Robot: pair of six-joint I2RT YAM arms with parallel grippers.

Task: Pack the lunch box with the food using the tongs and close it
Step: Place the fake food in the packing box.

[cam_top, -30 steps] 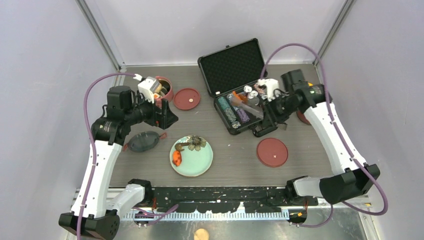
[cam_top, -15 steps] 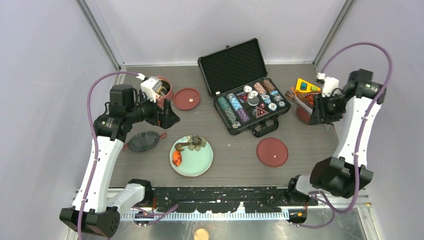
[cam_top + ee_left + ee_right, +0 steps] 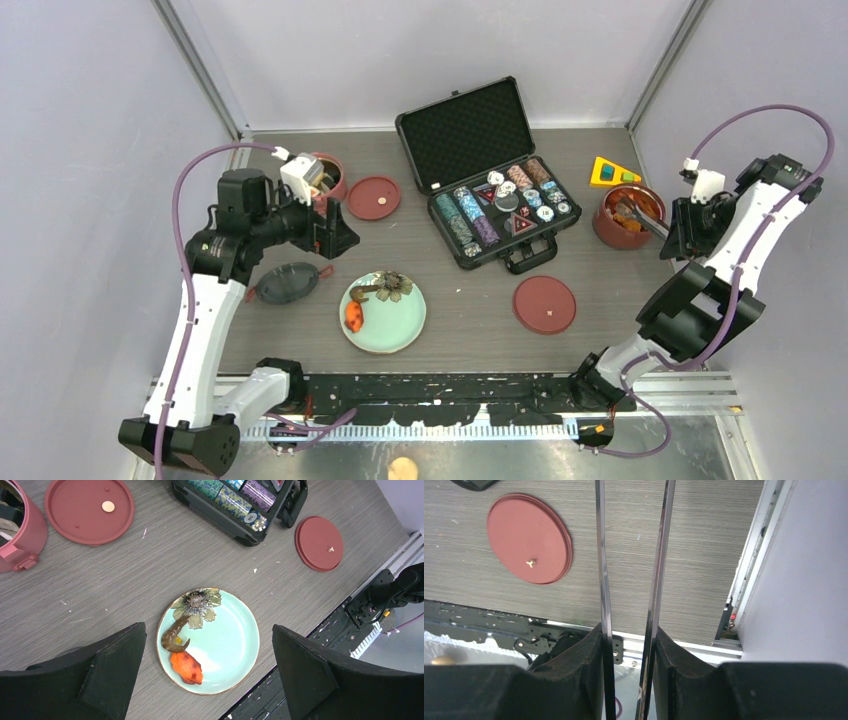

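Observation:
My right gripper [image 3: 678, 236] is shut on the slim silver tongs [image 3: 648, 221], whose tips reach over a maroon lunch box tier [image 3: 604, 228] with orange food in it at the right. In the right wrist view both tongs arms [image 3: 601, 555] run up between my pads [image 3: 676, 667]. My left gripper [image 3: 338, 228] hangs open and empty above the table. Below it, a pale green plate [image 3: 235, 645] carries an orange food piece [image 3: 186, 666] and a dark sausage [image 3: 172, 639]. A second maroon tier [image 3: 334, 178] stands behind the left gripper.
Two flat red inner lids [image 3: 373, 197] [image 3: 544, 304] lie on the table, and the dark top lid [image 3: 287, 283] lies left of the plate. An open black case of poker chips [image 3: 490, 180] sits at the back centre. A yellow wedge [image 3: 612, 172] lies behind the right tier.
My right arm has swung from over the poker chip case to the far right, carrying the tongs to the right tier. The left gripper has opened a little wider.

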